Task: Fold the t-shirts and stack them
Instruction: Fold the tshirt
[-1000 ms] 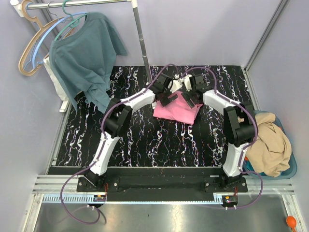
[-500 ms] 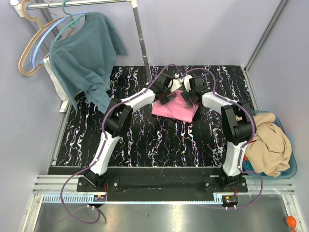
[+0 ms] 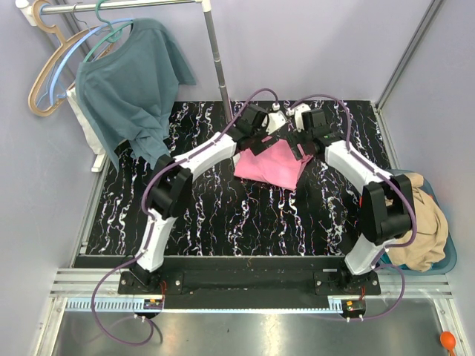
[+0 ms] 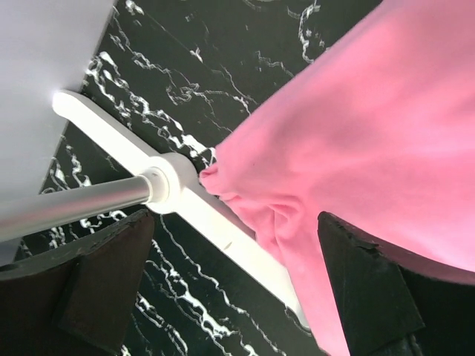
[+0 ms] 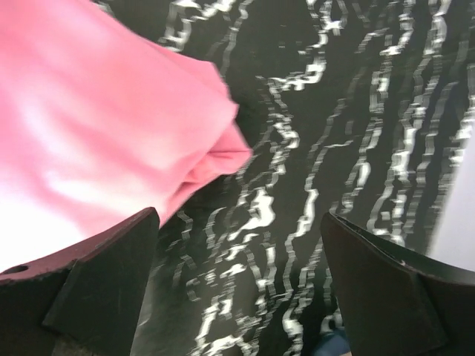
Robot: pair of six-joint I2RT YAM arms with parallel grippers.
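Note:
The bright pink t-shirt (image 3: 272, 165) lies folded in a rough bundle on the far middle of the black marbled table (image 3: 223, 215). My left gripper (image 3: 255, 141) hovers over its far left corner, open and empty; in the left wrist view (image 4: 237, 297) the pink cloth (image 4: 356, 126) lies below, between the wide-apart fingers (image 4: 386, 289). My right gripper (image 3: 301, 146) hovers over the far right corner, open and empty; its view (image 5: 237, 297) shows the pink edge (image 5: 96, 126) at the left. The tan-beige t-shirt (image 3: 419, 219) is heaped in a blue basket (image 3: 445, 263). The orange t-shirt is not visible.
A dusty teal-blue shirt (image 3: 130, 89) hangs on a rack at the back left. The rack's pole (image 3: 219, 74) stands just behind the left gripper; its white foot (image 4: 185, 204) touches the pink cloth's edge. Walls close the back and sides.
Both grippers have risen, off the pink shirt. The right arm has stretched out. The pink shirt stays in place.

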